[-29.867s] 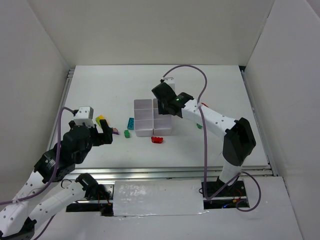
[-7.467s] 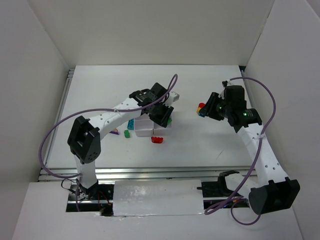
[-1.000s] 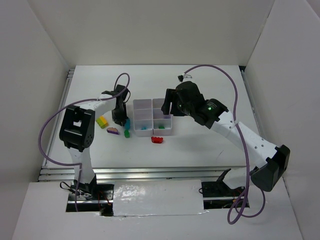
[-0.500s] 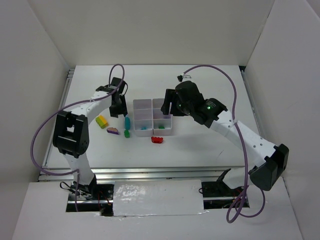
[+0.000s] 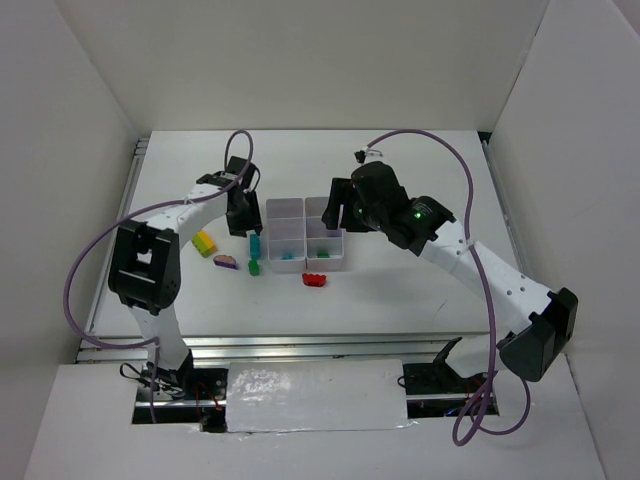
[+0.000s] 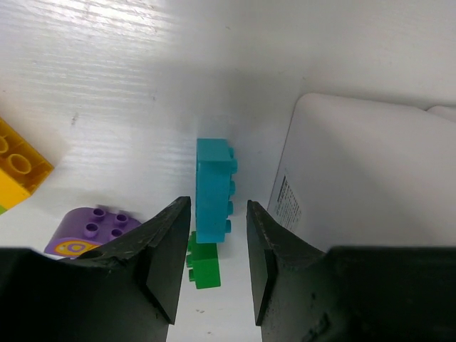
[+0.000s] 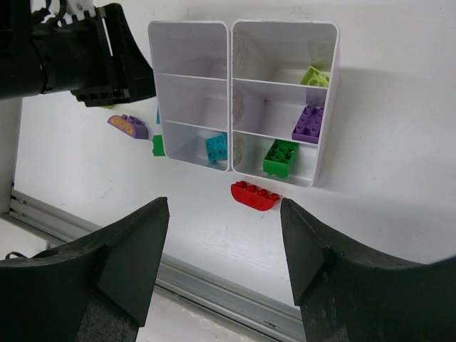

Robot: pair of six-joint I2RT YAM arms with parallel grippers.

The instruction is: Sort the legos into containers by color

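a second ago the left tool (image 6: 215, 214) sat shut, low at the loose teal brick (image 6: 212, 189); now it is up a little, jaws narrowly parted and empty, while that brick lies on the table (image 5: 420, 290) just beside the containers (image 7: 229, 71). we judge the pick missed, so teal needs another try. counting near to far: one red brick (image 7: 254, 195) before the containers, one loose green brick (image 6: 201, 265), one purple arch (image 6: 89, 228), the teal, one yellow brick (image 6: 18, 165), five loose. of six compartments, the near row holds one sorted teal brick (image 7: 216, 147) and one sorted green brick (image 7: 281, 157), the middle one purple brick (image 7: 308, 122), the far one lime brick (image 7: 314, 75); two are empty. the right tool (image 7: 222, 214) hangs open, empty, above.
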